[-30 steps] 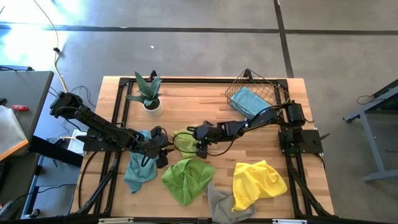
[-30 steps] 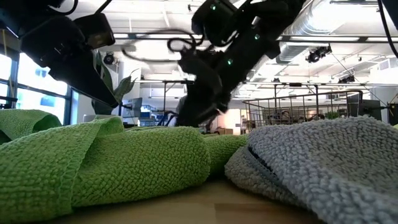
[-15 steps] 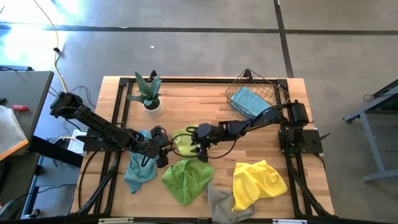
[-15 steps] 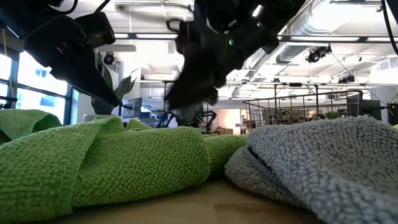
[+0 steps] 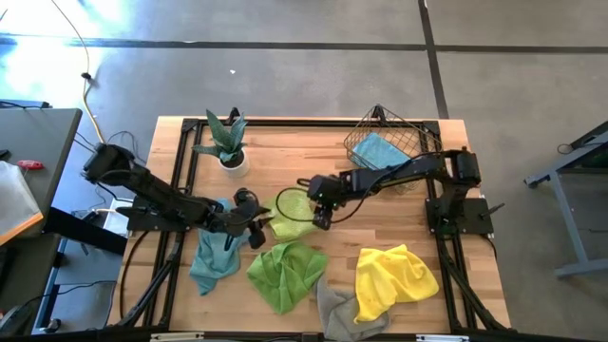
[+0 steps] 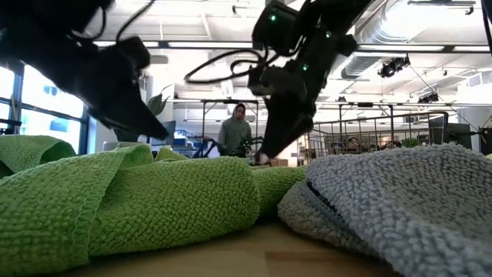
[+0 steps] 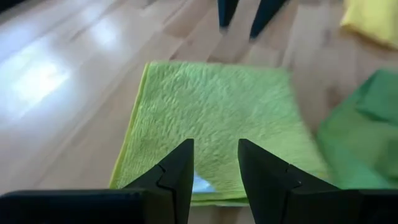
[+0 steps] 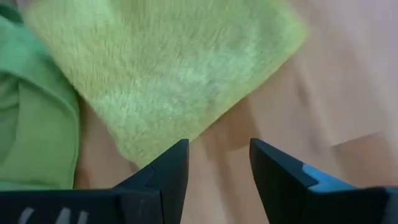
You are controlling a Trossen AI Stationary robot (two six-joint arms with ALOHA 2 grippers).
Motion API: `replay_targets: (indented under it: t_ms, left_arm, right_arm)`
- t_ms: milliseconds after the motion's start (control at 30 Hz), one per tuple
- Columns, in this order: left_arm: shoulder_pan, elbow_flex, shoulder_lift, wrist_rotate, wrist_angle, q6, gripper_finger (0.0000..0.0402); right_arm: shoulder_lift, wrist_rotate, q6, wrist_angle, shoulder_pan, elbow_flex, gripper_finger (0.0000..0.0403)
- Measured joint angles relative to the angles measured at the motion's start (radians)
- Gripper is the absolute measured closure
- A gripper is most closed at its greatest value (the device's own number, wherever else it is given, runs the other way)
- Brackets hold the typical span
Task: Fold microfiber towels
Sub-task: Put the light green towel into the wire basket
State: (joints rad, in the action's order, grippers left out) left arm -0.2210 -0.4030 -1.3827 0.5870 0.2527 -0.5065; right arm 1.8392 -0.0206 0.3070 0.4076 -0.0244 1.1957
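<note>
A lime green microfiber towel (image 5: 293, 211) lies folded flat mid-table; it also shows in the left wrist view (image 7: 217, 112) and the right wrist view (image 8: 168, 68). My left gripper (image 5: 255, 229) stands open at the towel's left edge, fingertips (image 7: 180, 177) just above it. My right gripper (image 5: 321, 218) hangs open over bare wood beside the towel's right corner (image 8: 292, 34), pointing steeply down. A second lime towel (image 5: 285, 272), a teal one (image 5: 213, 258), a grey one (image 5: 336, 309) and a yellow one (image 5: 391, 275) lie crumpled along the near side.
A copper wire basket (image 5: 418, 142) at the far right holds a teal towel (image 5: 380, 154). A potted plant (image 5: 226, 142) stands far left. Bare wood lies between the plant and the basket. In the low view a person (image 6: 235, 127) stands in the room behind the table.
My right gripper has risen and drawn back toward the table's right edge, coming off the folded lime towel and tipping more steeply down. My left gripper has sunk a little and edged toward the towel's left edge. The towel now lies flat and square.
</note>
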Motion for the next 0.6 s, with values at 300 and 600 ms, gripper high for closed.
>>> replay_targets:
  t_ms: [300,600]
  left_arm:
    - [0.079,0.000,-0.116,-0.091,0.065,-0.198,0.0287]
    - [0.122,-0.001,-0.080,-0.330,0.049,-0.339,0.0287]
  right_arm:
    - [-0.017,-0.003,-0.136,-0.085,-0.001,0.000,0.0242]
    - [-0.016,-0.002,-0.313,-0.146,-0.002,0.000,0.0242]
